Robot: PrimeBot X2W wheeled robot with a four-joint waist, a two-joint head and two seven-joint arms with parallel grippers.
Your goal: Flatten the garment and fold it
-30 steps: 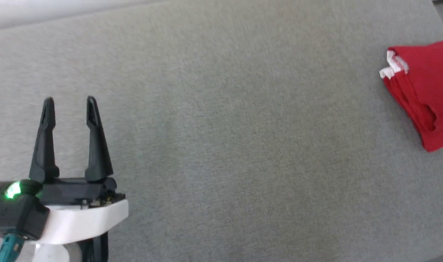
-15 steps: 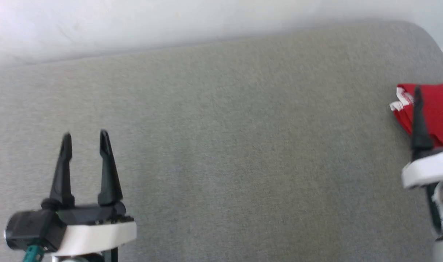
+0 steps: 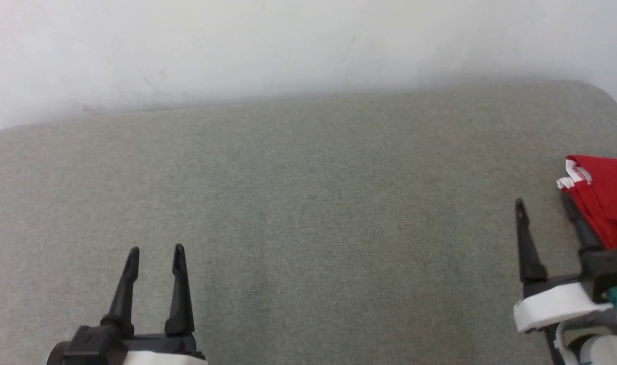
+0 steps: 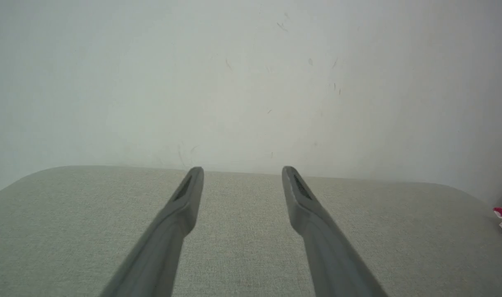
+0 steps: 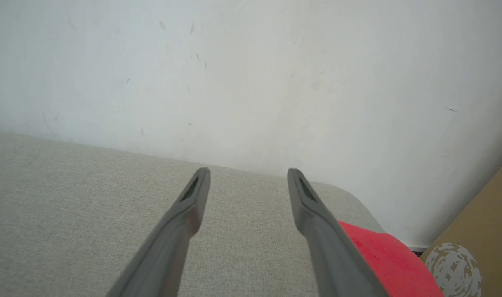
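The left gripper (image 3: 156, 248) is hovering released over the grey pad (image 3: 308, 203), its fingers standing apart with nothing between them. The right gripper (image 3: 541, 198) is gaping too, gripping nothing. The red garment (image 3: 605, 195) is lying bunched on the pad just right of the right gripper, beside its outer finger; whether the two are touching is unclear. It is sitting well apart from the left gripper. A white wall (image 3: 288, 45) is rising beyond both sets of fingertips.
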